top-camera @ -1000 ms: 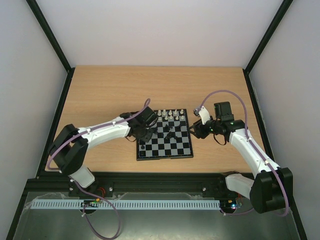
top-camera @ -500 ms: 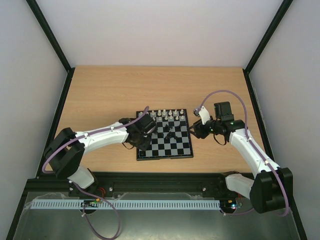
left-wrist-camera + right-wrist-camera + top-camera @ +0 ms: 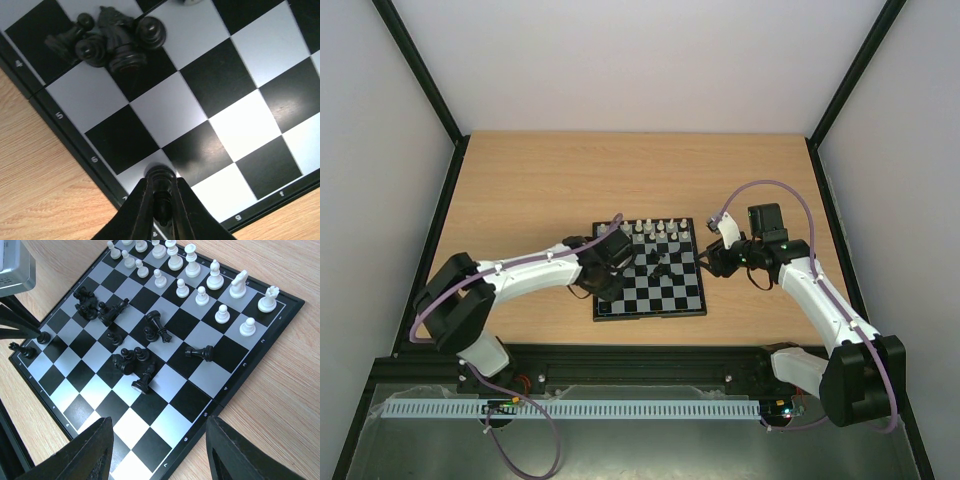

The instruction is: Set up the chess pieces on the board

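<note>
The board (image 3: 672, 296) lies mid-table, also seen in the right wrist view (image 3: 200, 375). White chess pieces (image 3: 200, 282) stand in two rows along its far edge. Black chess pieces (image 3: 135, 362) lie tumbled around the middle, and a cluster of them (image 3: 115, 40) shows in the left wrist view. My left gripper (image 3: 161, 202) is shut on a small black pawn (image 3: 160, 176) whose base rests on a light square near the board's left near corner. In the top view that gripper (image 3: 610, 275) is just behind the corner. My right gripper (image 3: 160, 450) hangs open over the board's right edge, holding nothing.
Bare wooden table (image 3: 540, 190) surrounds the board, with black frame rails (image 3: 440, 230) at the sides. Another small black piece (image 3: 20, 349) lies at the board's border beside the left gripper's fingers (image 3: 15, 320). Purple cables loop over both arms.
My left gripper has moved toward the board's near left corner and closed on the black pawn. The right arm has not moved.
</note>
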You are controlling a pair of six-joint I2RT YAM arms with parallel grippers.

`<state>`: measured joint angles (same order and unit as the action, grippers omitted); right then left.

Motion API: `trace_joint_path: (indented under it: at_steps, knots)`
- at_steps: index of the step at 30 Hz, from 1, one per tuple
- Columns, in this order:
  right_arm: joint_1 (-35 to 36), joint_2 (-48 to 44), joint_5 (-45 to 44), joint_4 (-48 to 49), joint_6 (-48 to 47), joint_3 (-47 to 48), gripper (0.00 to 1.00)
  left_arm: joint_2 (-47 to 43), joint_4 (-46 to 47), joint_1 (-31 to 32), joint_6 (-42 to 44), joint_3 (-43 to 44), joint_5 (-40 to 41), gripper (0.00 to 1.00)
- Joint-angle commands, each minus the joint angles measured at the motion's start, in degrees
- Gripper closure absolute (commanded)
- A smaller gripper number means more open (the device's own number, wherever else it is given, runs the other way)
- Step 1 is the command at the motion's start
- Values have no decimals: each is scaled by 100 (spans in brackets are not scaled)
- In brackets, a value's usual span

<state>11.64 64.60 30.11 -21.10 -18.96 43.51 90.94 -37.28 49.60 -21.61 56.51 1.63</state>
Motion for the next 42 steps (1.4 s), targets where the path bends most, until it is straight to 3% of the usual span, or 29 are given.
trace_joint_path:
  at_steps: [1,18,42]
  knots:
    - [-15,-105,56,-138,-73,-53,47,262,-130,174,-42,191,-32,92]
    - [-19,-97,51,-136,-73,-53,47,533,-227,1057,-216,391,-268,94]
    - [-16,-89,61,-132,-78,-62,47,782,36,1100,-270,463,-203,94]
